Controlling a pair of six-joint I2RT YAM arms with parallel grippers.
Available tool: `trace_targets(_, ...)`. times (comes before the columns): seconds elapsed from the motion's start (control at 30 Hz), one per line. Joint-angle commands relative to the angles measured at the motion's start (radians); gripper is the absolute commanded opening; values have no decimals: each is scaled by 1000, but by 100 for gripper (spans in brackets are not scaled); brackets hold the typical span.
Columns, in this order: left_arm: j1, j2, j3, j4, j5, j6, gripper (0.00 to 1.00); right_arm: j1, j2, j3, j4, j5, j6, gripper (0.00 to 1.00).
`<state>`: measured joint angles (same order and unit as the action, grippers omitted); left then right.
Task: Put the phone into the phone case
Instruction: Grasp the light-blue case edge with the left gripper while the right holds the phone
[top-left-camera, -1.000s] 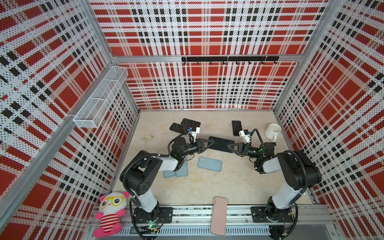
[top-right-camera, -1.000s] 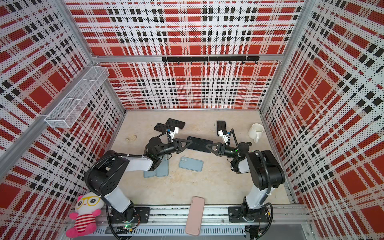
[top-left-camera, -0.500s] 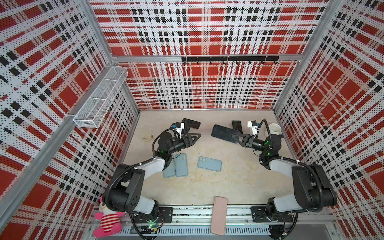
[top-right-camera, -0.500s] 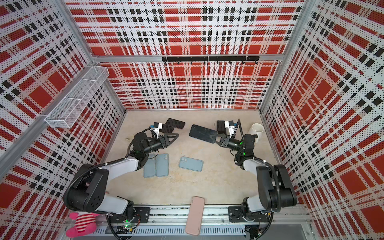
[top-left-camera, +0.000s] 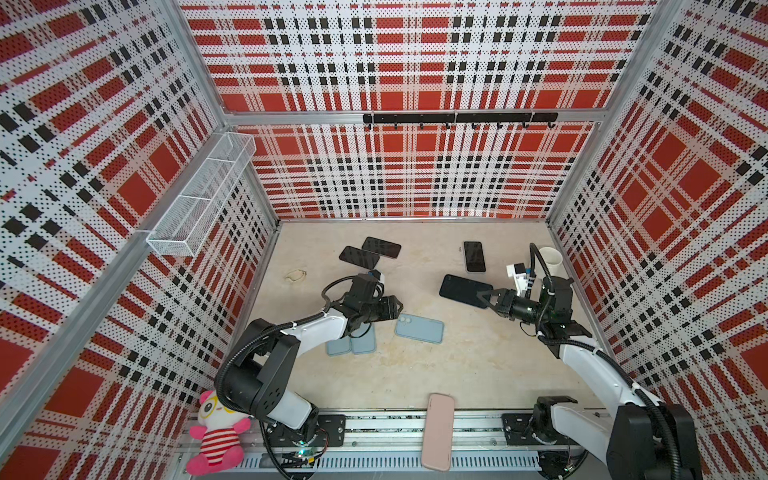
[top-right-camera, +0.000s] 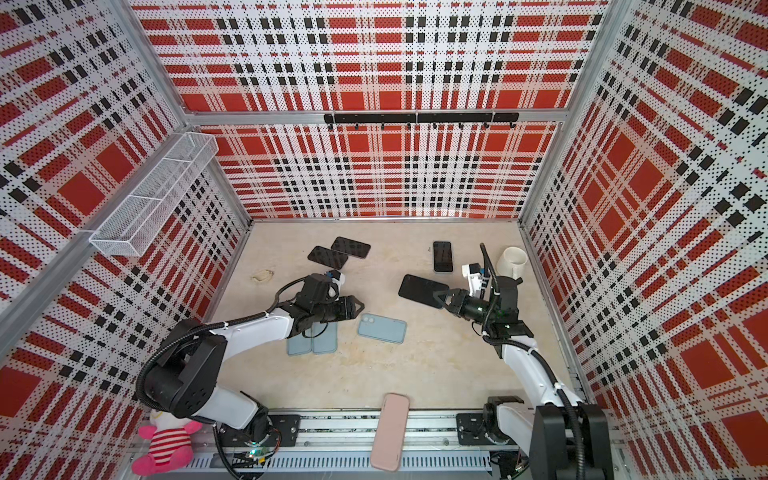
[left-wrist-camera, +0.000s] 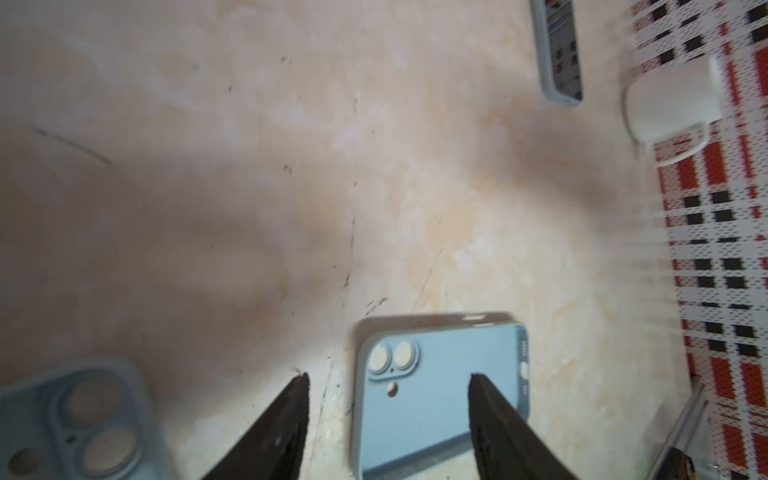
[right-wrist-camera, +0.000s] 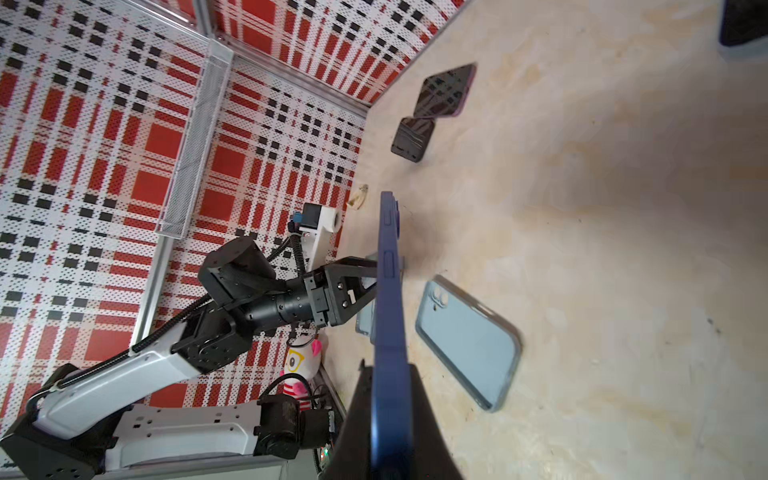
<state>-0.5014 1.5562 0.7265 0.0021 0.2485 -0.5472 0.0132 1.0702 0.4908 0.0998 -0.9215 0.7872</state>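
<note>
The phone (top-left-camera: 464, 290) is dark with a blue edge. It hangs tilted above the floor at the right, and my right gripper (top-left-camera: 484, 297) is shut on its near end. In the right wrist view the phone (right-wrist-camera: 388, 316) shows edge-on between the fingers. An empty light-blue phone case (top-left-camera: 419, 331) lies flat mid-floor, also seen as the case (top-right-camera: 382, 328). My left gripper (top-left-camera: 397, 309) hovers open just left of it, holding nothing. In the left wrist view the gripper (left-wrist-camera: 389, 376) stands over the camera end of the case (left-wrist-camera: 440, 399).
Two more light-blue cases (top-left-camera: 352, 344) lie under the left forearm. Two dark phones (top-left-camera: 370, 251) rest at the back left, and a cased phone (top-left-camera: 474, 256) and a white mug (top-left-camera: 550, 257) at the back right. A pink case (top-left-camera: 438, 432) lies across the front rail.
A second ago both grippers held the phone mid-floor. The left one let go, opened and came to the blue case. The right one carried the phone to the right.
</note>
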Motion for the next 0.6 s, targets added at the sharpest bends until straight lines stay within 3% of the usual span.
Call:
trace_targets(0.0,-29,52,25,-58,-71,23,63,-14,-14,-32,46,-21,-5,0)
trace_targets(0.33,-122,151,117,-158,-202,17,53,-36,-2,-28,33,-53,-53,0)
trace_targets(0.57,-137,165,152,-197,-253,7,30,-51,-44,-35,2,-59,-69,0)
